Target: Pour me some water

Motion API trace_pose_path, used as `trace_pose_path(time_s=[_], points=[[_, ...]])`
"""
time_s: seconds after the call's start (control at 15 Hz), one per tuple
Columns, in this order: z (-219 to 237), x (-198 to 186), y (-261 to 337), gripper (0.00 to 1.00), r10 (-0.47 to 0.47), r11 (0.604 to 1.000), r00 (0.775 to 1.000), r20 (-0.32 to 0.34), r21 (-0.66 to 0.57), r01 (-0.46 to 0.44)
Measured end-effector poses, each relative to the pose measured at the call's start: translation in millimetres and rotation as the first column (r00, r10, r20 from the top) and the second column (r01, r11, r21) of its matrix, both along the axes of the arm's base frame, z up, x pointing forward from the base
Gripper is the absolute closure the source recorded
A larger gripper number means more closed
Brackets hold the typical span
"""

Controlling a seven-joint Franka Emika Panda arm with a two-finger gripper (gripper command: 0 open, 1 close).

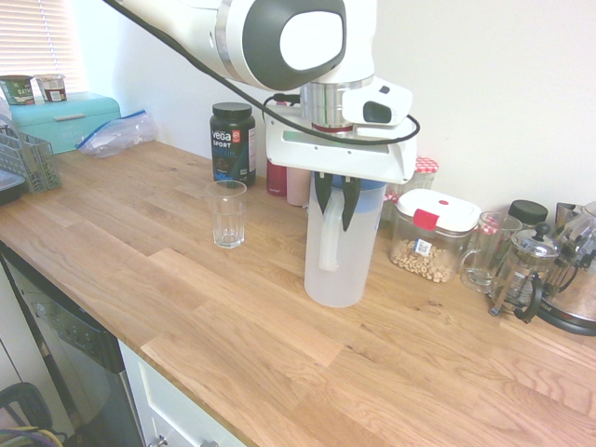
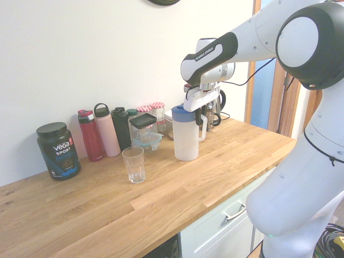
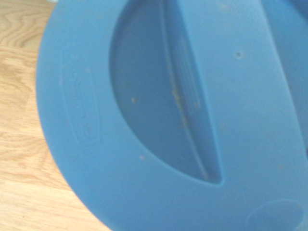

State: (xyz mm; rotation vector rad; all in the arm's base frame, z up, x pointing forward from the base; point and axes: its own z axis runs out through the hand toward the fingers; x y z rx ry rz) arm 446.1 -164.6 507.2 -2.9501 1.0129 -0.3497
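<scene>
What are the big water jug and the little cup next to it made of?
The jug looks like frosted plastic: cloudy walls you can only half see through, with a matte blue plastic lid and a white handle. The cup is clear and ribbed with shiny edges, probably glass, though clear plastic can look alike.

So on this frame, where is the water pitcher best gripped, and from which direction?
By the white loop handle on the side of the pitcher, coming from above. The pitcher stands upright and the handle runs vertically, clear of the wall, so fingers can straddle it. The claw is already shut on it, which looks sound.
</scene>
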Motion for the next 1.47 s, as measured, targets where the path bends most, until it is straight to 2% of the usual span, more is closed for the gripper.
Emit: trace_pose_path(time_s=[0.27, 0.47, 0.67, 0.8, 0.93, 1.13, 1.33, 1.47], points=[[6.2, 0.4, -2.3, 1.00, -0.004, 1.000, 1.000, 0.008, -0.003, 0.004], [29.7, 2.1, 3.2, 1.00, 0.016, 1.000, 0.999, 0.028, -0.022, -0.015], [64.1, 10.7, 33.0, 1.00, 0.089, 0.994, 0.995, 0.034, -0.065, -0.087], [75.9, 17.7, 69.4, 1.00, 0.183, 0.976, 0.983, -0.007, -0.122, -0.182], [83.3, 21.7, 108.1, 1.00, 0.274, 0.942, 0.960, -0.059, -0.183, -0.281], [78.4, 20.2, 164.6, 1.00, 0.393, 0.875, 0.905, -0.160, -0.236, -0.422], [61.7, 16.1, 206.5, 1.00, 0.460, 0.797, 0.842, -0.282, -0.286, -0.531], [53.0, 17.4, 219.1, 1.00, 0.478, 0.754, 0.812, -0.336, -0.317, -0.575]])
